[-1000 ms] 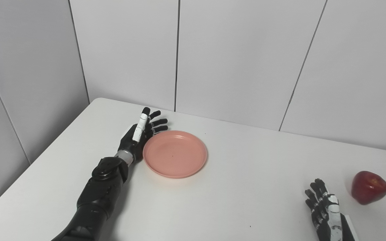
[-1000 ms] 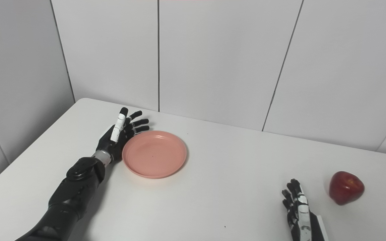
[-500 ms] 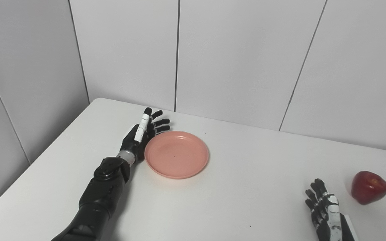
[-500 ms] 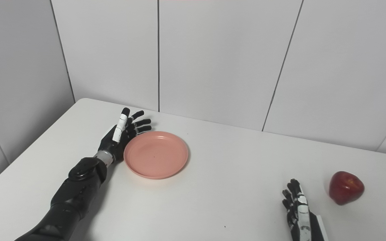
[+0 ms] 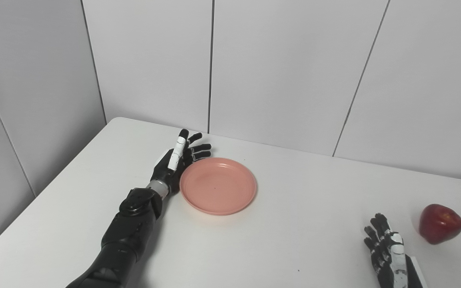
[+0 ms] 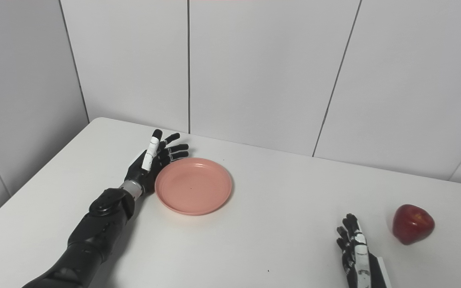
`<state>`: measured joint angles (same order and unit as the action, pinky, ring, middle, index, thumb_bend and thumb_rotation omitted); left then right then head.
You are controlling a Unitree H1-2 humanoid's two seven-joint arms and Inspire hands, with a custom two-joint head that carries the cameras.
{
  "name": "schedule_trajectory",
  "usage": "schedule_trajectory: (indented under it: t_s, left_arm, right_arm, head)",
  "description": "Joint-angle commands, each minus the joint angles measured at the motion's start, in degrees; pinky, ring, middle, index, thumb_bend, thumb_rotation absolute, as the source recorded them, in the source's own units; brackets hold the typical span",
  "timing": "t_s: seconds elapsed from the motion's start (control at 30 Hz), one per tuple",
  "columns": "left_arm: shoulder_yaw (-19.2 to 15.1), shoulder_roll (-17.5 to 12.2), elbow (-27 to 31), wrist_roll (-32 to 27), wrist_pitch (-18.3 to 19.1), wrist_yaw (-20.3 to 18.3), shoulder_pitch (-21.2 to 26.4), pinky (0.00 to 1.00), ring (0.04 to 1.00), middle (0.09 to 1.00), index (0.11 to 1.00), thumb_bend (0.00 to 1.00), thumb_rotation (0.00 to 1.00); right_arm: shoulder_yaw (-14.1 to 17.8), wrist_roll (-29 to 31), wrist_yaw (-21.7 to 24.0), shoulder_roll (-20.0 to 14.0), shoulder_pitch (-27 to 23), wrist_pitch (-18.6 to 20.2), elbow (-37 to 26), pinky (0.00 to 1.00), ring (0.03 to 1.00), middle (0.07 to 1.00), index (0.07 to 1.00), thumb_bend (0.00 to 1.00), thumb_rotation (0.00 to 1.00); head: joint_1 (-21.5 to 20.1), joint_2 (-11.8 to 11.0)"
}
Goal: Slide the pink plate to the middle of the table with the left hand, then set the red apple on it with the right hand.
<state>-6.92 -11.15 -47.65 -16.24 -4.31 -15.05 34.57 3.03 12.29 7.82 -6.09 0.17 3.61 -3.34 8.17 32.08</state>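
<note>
The left hand [image 5: 176,162] is pushing further right than a second ago — fingers spread, flat against the left rim of the pink plate [image 5: 218,186], which is sliding with it toward the white table's [image 5: 294,248] middle. The plate is shallow, round, empty. The right hand [image 5: 386,250] is resting with fingers loosely apart, holding nothing — the glossy red apple [image 5: 440,223] is sitting near it, untouched.

Two head cams side by side, looking down over the desk [image 5: 294,240] toward the panelled wall [image 5: 278,72], mid-range; both share nearly the whole scene, right view slightly offset.
</note>
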Motion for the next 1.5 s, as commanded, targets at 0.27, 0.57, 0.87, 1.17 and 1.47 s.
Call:
schedule_trajectory:
  t_s: [0.27,0.57,0.87,1.17,1.47]
  left_arm:
    - [0.39,1.29,-1.65,0.59,3.63,-0.04,-0.73,0.79,0.765,0.758,0.864,0.97,0.91]
    - [0.31,1.95,-0.56,0.6,4.29,0.23,-0.96,0.79,0.778,0.753,0.874,0.98,0.92]
    - [0.64,2.22,-3.0,1.17,3.37,0.03,0.35,0.77,0.762,0.749,0.853,1.0,0.91]
    - [0.95,3.09,-2.79,1.27,3.99,-0.23,0.72,0.72,0.72,0.714,0.838,0.99,0.91]
    - [2.17,4.08,-3.13,1.7,3.19,-0.7,-0.12,0.74,0.745,0.753,0.839,0.99,0.9]
  right_arm:
    - [-0.63,0.47,0.19,0.93,0.53,1.58,-0.46,1.0,0.968,0.981,0.973,0.88,1.0]
    - [-0.79,0.46,0.1,1.02,0.65,1.9,-0.94,1.0,0.964,0.979,0.973,0.88,1.0]
    - [-1.02,0.55,0.14,0.96,0.54,1.79,-0.92,1.0,0.962,0.978,0.972,0.88,1.0]
    - [-1.18,0.22,-0.17,1.22,0.49,1.72,-1.01,1.0,0.96,0.976,0.971,0.87,1.0]
    - [-1.49,-0.3,-0.22,1.23,0.49,1.75,-1.06,1.0,0.957,0.975,0.971,0.86,1.0]
  head:
    - [0.12,0.12]
    - [0.08,0.32]
    - [0.04,0.26]
    - [-0.18,0.31]
    - [-0.29,0.22]
